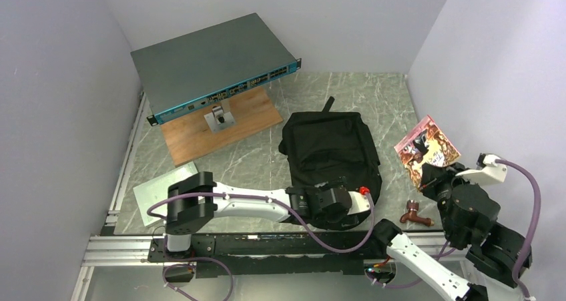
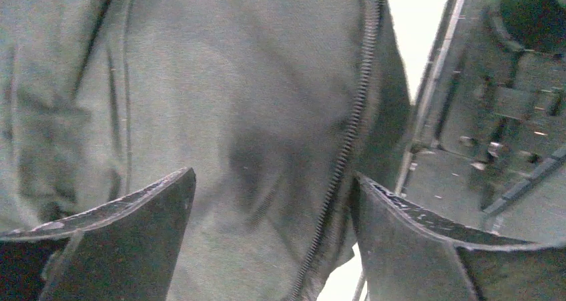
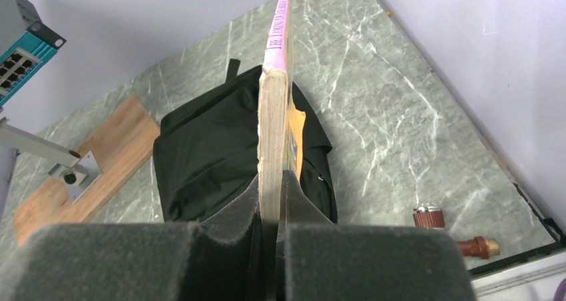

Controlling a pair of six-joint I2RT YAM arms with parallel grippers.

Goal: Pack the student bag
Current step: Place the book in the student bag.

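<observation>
Here, student bag [image 1: 330,147] (black, slumped); left tool [image 2: 275,181] agape, right tool [image 3: 270,197] pinching book [image 3: 273,114].

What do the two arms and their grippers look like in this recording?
Both arms have white links between chunky black joint housings, the left arm and the right arm alike, with purple cables looping alongside. The left gripper has dark wedge-shaped fingers; the right gripper has dark grey foam pads.

Left gripper wide, right gripper clamped.
The left arm [image 1: 247,204] stretches low to its right, the left gripper [image 2: 273,237] pointing down with jaws spread wide. The right arm [image 1: 475,214] is folded at the right, the right gripper [image 3: 270,211] pinching a book [image 3: 273,114] by its edge.
</observation>
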